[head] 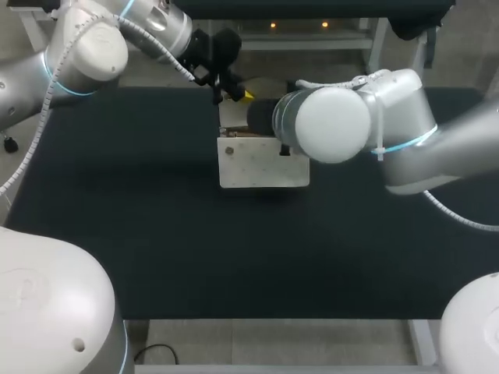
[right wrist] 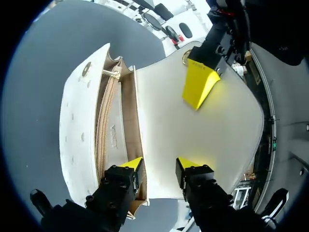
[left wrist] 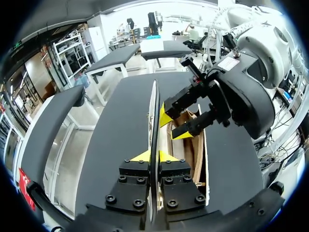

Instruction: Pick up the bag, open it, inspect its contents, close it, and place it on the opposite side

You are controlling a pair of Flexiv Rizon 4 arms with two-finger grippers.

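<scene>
Two claws were recorded at the white pebbled-leather flap bag (head: pixel 263 167), which sat at the middle of the dark worktop (head: pixel 117 202). The left claw (left wrist: pixel 154 155) was pinched onto the edge of the raised white flap (right wrist: pixel 203 130). The right claw (right wrist: pixel 160 164) was spread over the bag's mouth, with one finger inside.

Risk judged: the thin flap could slip from the pinch and drop onto the right claw. The bag could also be tipped or dragged if the flap were pulled too hard.

Inside, a tan lining (right wrist: pixel 126 111) and a zipped pocket (right wrist: pixel 102 135) were seen. No loose contents could be made out.
</scene>
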